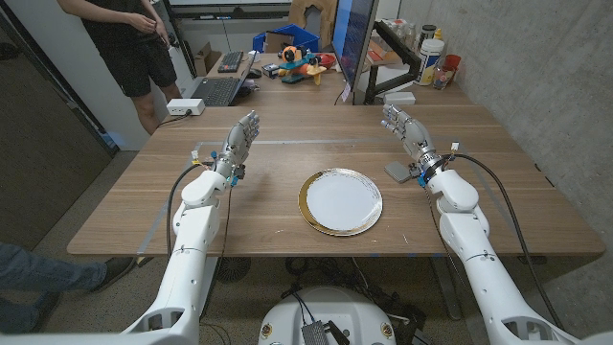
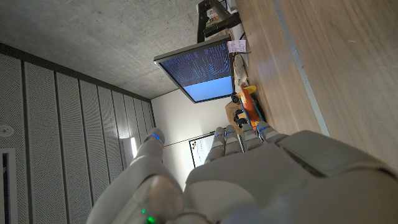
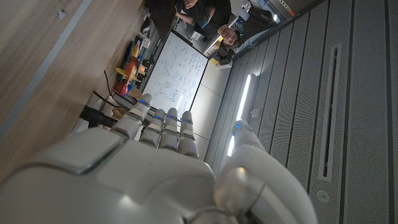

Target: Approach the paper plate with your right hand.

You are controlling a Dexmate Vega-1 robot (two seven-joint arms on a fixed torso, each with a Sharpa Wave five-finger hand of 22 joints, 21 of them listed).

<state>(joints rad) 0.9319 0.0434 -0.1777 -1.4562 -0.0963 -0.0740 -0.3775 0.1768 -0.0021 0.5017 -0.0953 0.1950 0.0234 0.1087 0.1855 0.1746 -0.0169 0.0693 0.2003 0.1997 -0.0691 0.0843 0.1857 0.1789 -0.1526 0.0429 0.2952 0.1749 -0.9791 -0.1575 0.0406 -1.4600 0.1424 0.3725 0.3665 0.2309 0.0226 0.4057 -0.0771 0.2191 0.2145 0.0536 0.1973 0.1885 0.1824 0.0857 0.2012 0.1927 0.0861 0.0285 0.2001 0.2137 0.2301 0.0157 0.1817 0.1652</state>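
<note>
I'm seeing even, bright overhead light in the head view; the table (image 1: 287,206) is showing only soft, short shadows under both arms. The paper plate (image 1: 340,201) is glaring white, its surface detail washing out. Edges are bowing slightly from the wide lens. In the wrist views the hands are sitting close and soft-focused, a monitor (image 2: 202,68) and a ceiling strip light (image 3: 244,96) are glowing

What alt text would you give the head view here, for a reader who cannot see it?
A round white paper plate with a gold rim lies at the middle of a brown wooden table, untouched. The right robot hand and left robot hand are raised on either side, fingers apart, holding nothing. A person in black stands beyond the table's far left corner.
</note>
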